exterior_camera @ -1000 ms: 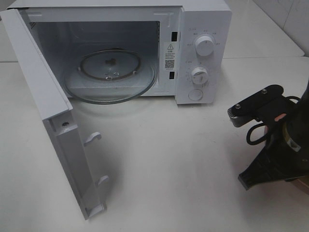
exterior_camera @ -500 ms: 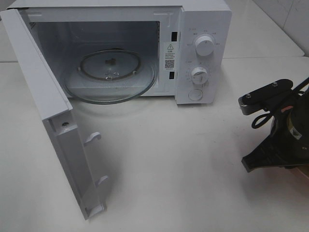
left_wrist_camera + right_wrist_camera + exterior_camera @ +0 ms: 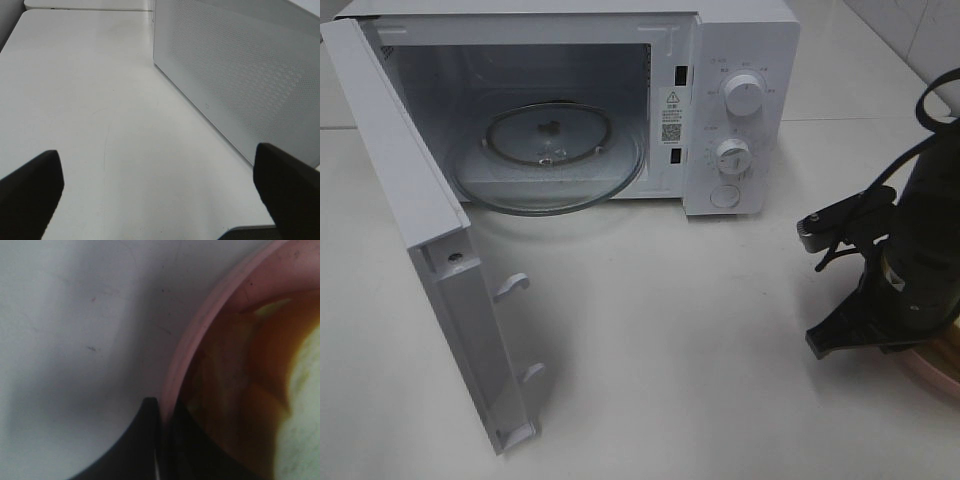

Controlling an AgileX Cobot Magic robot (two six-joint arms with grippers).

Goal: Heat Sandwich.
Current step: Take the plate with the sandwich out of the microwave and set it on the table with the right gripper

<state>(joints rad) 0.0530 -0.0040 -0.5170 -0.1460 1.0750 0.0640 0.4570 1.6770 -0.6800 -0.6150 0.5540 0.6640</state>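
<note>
Change: right arm [image 3: 920,250] is standing more upright over the pink plate [image 3: 942,368] than a second ago, wrist bracket now pointing left; microwave and door aren't moving.
Right gripper [image 3: 161,440]: jaws are closing tight on the plate's rim, one finger outside, one inside.
Sandwich [image 3: 300,405]: sitting on that plate at the table's right edge, blurry up close, pale bread with brownish stuff beside it.
Left gripper [image 3: 160,200]: jaws are hanging wide apart with nothing between them, hovering over bare table [image 3: 90,100] beside the perforated door panel [image 3: 240,75].
Microwave [image 3: 740,60]: door [image 3: 430,250] swinging fully open, glass turntable [image 3: 548,160] showing inside.
Writing: warning sticker with a QR code [image 3: 672,115] on the frame, tiny dial markings around two knobs [image 3: 744,95], all too small to read.
</note>
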